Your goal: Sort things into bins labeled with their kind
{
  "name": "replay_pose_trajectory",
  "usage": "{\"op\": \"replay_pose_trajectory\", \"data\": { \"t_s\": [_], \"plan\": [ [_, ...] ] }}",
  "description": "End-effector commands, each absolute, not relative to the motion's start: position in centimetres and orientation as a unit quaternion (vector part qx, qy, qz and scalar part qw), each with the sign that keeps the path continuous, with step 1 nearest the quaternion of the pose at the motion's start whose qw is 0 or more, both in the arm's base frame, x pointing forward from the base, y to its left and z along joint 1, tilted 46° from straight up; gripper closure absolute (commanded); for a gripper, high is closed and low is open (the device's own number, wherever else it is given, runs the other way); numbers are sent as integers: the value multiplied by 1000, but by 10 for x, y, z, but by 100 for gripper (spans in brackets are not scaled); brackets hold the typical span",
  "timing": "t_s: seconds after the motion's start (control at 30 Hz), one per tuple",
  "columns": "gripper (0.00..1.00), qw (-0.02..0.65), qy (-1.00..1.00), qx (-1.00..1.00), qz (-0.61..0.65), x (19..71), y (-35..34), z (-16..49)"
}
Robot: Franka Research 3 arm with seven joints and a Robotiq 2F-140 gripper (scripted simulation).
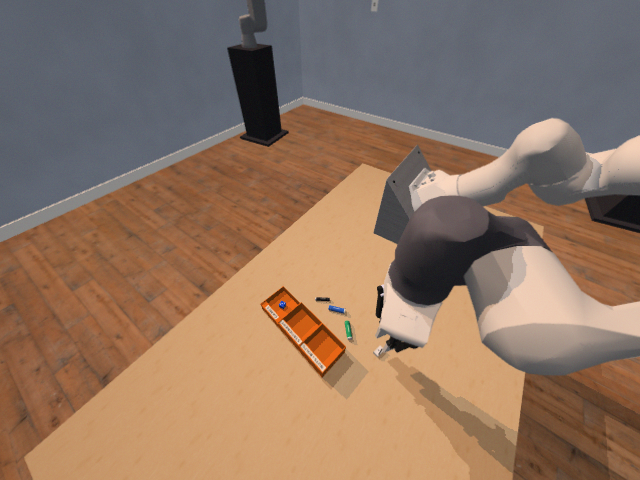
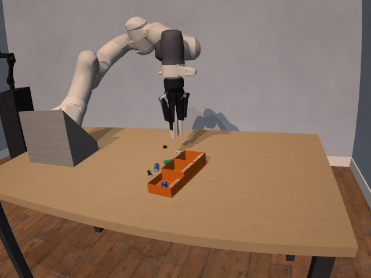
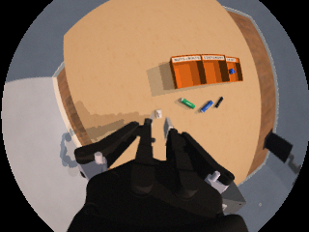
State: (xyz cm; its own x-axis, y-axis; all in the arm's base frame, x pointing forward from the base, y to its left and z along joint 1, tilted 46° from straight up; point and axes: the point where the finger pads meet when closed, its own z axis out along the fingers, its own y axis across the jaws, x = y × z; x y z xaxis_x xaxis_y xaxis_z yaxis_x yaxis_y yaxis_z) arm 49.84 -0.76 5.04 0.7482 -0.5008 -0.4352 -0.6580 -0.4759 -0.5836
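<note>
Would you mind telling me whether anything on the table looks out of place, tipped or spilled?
Nothing stands out. The orange bin tray sits flat on the table with one blue piece in an end compartment. The small things beside it, blue, green, black and white, lie loose on the table. The hand hangs above, narrowed and holding nothing.

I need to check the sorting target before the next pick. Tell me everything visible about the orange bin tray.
The orange bin tray is one long, shallow, open-topped box split by two dividers into three square compartments, each with a white label strip, unreadable here. It looks like rigid plastic. It rests flat on the table. One end compartment holds a small blue block; the other two look empty.
</note>
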Motion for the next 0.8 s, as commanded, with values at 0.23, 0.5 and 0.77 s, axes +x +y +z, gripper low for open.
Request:
{"op": "replay_pose_trajectory", "data": {
  "t_s": [0.23,0.5,0.77],
  "plan": [
    [82,387,233,-891,41,499,-10,49],
    [82,387,209,-897,28,499,-10,49],
    [82,387,209,-897,28,499,-9,50]
  ]
}}
